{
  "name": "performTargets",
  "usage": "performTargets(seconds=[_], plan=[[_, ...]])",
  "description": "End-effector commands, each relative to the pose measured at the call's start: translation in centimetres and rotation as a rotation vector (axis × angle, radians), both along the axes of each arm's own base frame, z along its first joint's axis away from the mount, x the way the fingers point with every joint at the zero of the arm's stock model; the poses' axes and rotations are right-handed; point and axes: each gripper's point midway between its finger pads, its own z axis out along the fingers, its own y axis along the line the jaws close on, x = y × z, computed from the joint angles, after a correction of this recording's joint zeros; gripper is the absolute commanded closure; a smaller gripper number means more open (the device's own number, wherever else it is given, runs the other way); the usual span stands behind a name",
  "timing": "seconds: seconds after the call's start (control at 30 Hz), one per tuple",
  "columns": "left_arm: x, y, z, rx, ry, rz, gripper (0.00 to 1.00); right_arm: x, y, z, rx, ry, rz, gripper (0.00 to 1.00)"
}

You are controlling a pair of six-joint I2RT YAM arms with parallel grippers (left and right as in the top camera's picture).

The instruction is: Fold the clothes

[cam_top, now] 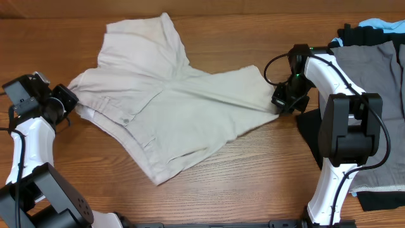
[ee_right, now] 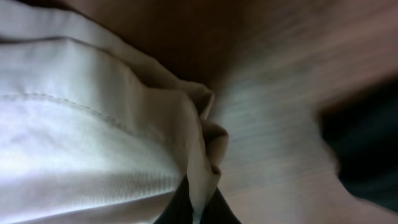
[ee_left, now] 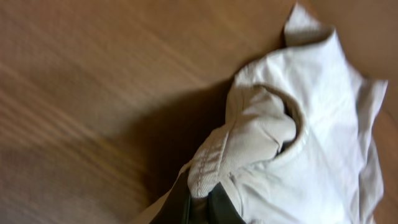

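The beige shorts lie spread over the middle of the wooden table, waistband toward the left, one leg pointing to the far edge and the other to the right. My left gripper is shut on the waistband corner at the left; the left wrist view shows the ribbed fabric pinched between the fingers. My right gripper is shut on the hem of the right leg; the right wrist view shows the folded hem clamped between the fingers.
A pile of other clothes lies at the right edge: grey shorts, a black garment under them, and a bit of light blue fabric at the far right corner. Bare wood surrounds the shorts.
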Motion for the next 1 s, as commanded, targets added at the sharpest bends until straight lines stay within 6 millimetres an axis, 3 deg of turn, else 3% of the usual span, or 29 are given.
performTargets(seconds=[0.0,0.07,0.2,0.43,0.57,0.73,0.97], plan=[[2.3,2.7,5.4,0.135,-0.115,0.024,0.96,-1.3,-1.4,0.8,-0.084,0.045,0.016,0.96],[3.4,3.4,8.3,0.171,-0.172,0.027,0.96,-3.1,-0.8,1.4,-0.087,0.117,0.040,0.96],[3.8,3.4,9.2,0.177,-0.190,0.021,0.92,-4.1,-0.1,1.8,-0.111,0.156,0.082,0.96],[2.8,2.0,7.2,0.167,-0.096,-0.037,0.49,-4.4,0.9,1.8,-0.118,0.160,0.117,0.81],[2.4,1.4,6.7,0.147,-0.072,-0.057,0.48,-4.4,0.3,1.9,-0.137,0.162,0.113,0.75],[1.9,-1.4,5.9,0.031,-0.058,-0.140,0.53,-3.8,-1.4,2.8,-0.183,0.131,0.087,0.72],[-1.1,-7.9,2.8,-0.124,0.149,-0.248,0.51,0.0,-3.8,7.6,-0.241,-0.073,0.029,0.67]])
